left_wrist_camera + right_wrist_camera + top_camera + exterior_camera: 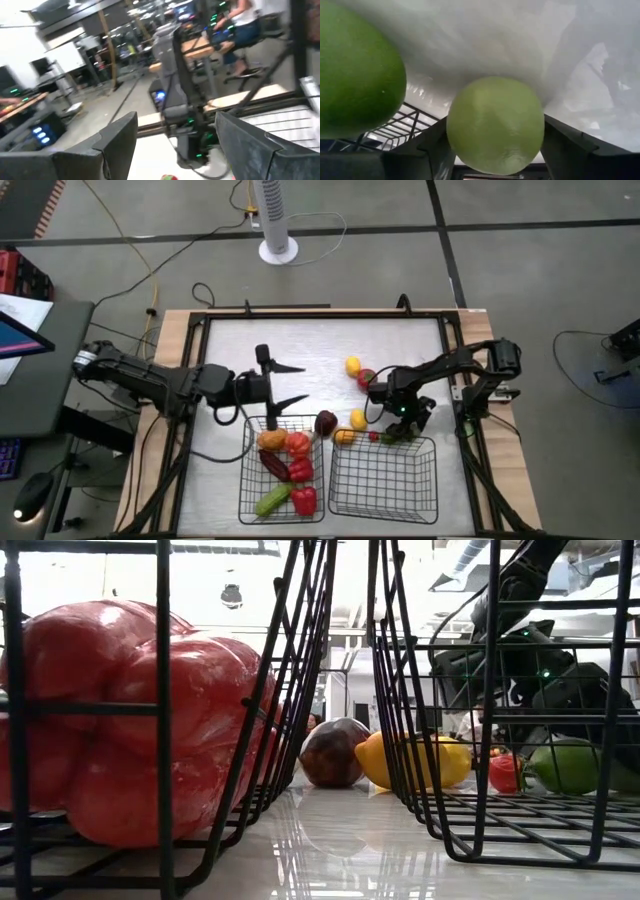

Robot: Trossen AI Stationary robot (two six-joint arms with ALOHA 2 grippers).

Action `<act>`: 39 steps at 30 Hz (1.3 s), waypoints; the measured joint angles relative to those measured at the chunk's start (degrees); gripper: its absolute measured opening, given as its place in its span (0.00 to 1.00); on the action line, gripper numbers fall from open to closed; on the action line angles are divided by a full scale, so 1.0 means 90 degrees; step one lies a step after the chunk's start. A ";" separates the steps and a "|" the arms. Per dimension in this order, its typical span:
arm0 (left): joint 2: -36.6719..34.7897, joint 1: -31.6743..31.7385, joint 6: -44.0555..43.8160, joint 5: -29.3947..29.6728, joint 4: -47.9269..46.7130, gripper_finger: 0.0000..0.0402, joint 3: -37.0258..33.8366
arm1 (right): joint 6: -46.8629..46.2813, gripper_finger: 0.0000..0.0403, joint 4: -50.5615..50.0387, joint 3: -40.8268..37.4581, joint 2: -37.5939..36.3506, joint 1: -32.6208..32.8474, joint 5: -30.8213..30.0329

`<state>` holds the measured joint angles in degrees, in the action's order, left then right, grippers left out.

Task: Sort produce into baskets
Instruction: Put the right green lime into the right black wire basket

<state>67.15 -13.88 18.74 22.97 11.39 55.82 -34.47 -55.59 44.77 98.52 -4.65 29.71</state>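
Two black wire baskets stand at the table's near edge. The left basket holds an orange, red peppers, a dark purple piece and a green cucumber. The right basket shows nothing inside. Just beyond its far wall my right gripper slants down, closing on a pale green lime, with a darker green fruit beside it. Loose on the table lie a lemon, a tomato, a dark purple piece and yellow pieces. My left gripper hangs open and level above the table's middle. My right gripper has the lime between its two fingers, one finger against each side of the round fruit. The fingers slant down from the table's far right. The lime sits low by the right basket's far wall; whether it is lifted clear I cannot tell.
A small red piece and an orange-yellow piece lie against the right basket's far wall. Black rails frame the table. A fan base stands on the floor beyond. A person is in the room behind.
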 joint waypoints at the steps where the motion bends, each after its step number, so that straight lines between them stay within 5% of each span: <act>1: -0.0059 -0.0013 0.0004 -0.0148 0.0018 0.63 -0.0042 | 0.0025 0.66 -0.0005 0.0002 -0.0021 -0.0013 -0.0036; 11: -0.0268 0.0242 0.0001 -0.0564 0.0653 0.63 -0.0623 | 0.0539 0.53 -0.0346 0.0342 -0.0041 -0.0163 -0.0268; 23: -0.0944 0.0453 -0.0444 -0.0550 0.0676 0.63 -0.1110 | 0.0528 0.54 -0.2641 0.2858 -0.0844 -0.0040 -0.1779; 32: -0.1026 0.0453 -0.0542 -0.0247 0.0677 0.63 -0.1208 | -0.0974 0.55 -0.1900 0.3553 -0.2165 0.1558 -0.1824; 39: -0.1026 0.0453 -0.0681 -0.0092 0.0693 0.63 -0.1208 | -0.1800 0.56 -0.0930 0.3555 -0.1884 0.3064 -0.1819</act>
<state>57.91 -9.80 12.61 22.15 17.63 44.95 -50.67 -63.96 76.77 81.57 22.93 13.34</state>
